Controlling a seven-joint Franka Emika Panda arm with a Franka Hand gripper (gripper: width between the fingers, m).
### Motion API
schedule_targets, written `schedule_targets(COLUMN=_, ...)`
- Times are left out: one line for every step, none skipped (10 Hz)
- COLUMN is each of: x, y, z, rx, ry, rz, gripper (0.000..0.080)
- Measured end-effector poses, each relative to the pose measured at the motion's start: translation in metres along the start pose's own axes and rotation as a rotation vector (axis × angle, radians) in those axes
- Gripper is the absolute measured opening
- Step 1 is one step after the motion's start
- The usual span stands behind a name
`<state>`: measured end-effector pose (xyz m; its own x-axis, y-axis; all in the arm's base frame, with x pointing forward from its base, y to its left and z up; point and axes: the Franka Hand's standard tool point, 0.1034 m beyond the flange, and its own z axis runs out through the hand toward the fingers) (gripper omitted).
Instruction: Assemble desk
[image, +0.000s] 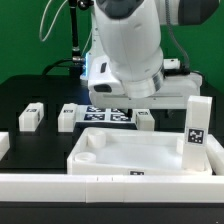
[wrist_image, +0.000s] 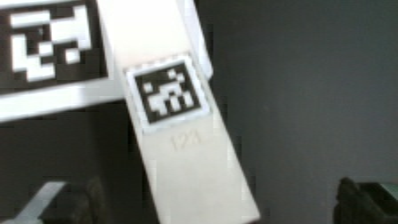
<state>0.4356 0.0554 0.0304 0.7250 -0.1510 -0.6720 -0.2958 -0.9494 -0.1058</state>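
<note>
Tabletop (image: 130, 152) beside rail (image: 40, 188), leg (image: 197, 132) upright at corner

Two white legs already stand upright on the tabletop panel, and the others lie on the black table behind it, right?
No: the exterior view shows only one leg standing upright on the tabletop panel. The other legs do lie on the black table behind it.

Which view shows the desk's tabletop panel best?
The exterior view: the tabletop panel lies in front, with its raised rim and a round corner socket visible. The wrist view shows none of it that I can tell, only a tagged leg under the open gripper.
</note>
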Motion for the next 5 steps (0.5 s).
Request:
schedule_targets(x=0.002, y=0.001, z=0.001, rx=0.004, ry=-0.064, rz=0.004, gripper=0.0649)
schedule_targets(x=0.002, y=0.002, z=0.005, rx=0.005, ry=-0.107, rz=0.009, gripper=0.0649)
schedule_targets(x=0.002, y=0.004, z=0.018, rx=-0.001, ry=-0.172, rz=0.021, gripper=0.0649)
schedule_targets(x=0.005, y=0.001, z=0.025, rx=-0.008, ry=-0.180, rz=0.020, gripper=0.0649)
schedule_targets(x=0.005, y=-0.001, z=0.026, rx=-0.010, ry=-0.167, rz=0.019, gripper=0.0649)
